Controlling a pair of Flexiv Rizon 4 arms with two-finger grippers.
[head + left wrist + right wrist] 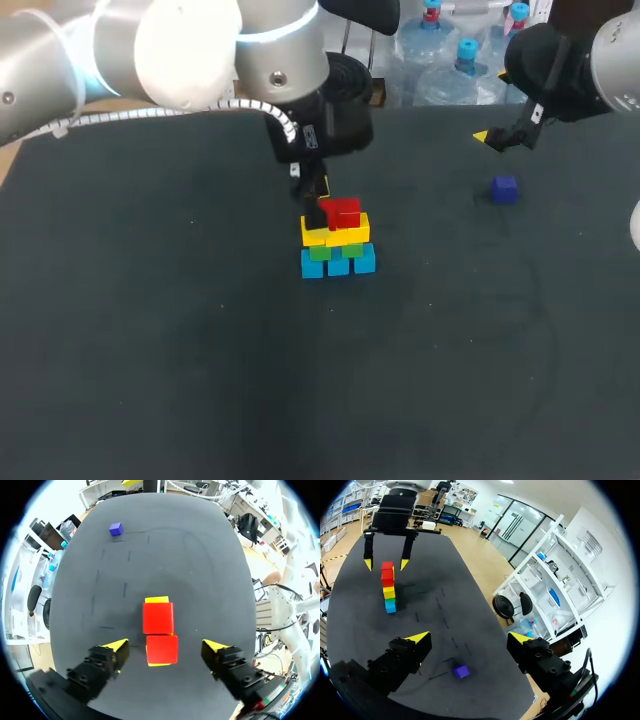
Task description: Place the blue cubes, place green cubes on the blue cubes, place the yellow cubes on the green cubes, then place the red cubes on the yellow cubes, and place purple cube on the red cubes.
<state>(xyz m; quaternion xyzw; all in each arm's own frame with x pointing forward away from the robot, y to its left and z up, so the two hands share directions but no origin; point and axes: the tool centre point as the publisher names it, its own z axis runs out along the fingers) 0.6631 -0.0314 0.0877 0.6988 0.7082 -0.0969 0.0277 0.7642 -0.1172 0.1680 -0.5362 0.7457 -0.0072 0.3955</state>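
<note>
The purple cube [505, 189] sat alone on the dark table [150, 350], well apart from the stack [337, 240] and not yet on it. In my right wrist view it lay flat on the cloth, ahead of my right gripper [470, 637] and roughly in line with the gap between the fingers. Nothing touched it! That gripper's two yellow tips stood wide apart with nothing between them, and it hung above the table near the far right side.

Over to the stack, near the middle of the table. Blue cubes [338, 262] were at the bottom, green cubes [335, 250] sat on them, yellow cubes [335, 230] came next, and the red cubes [343, 212] were on top. From my left wrist view I looked straight down on two red cubes side by side, touching, with a sliver of yellow showing at either end.

My left gripper [166, 645] hung right over that top layer with its fingers spread wide. One yellow tip stood to each side of the nearer red cube, and both were clear of it. The right wrist view showed the same thing from across the table: the tips at about the height of the red cubes, with open space on both sides.
</note>
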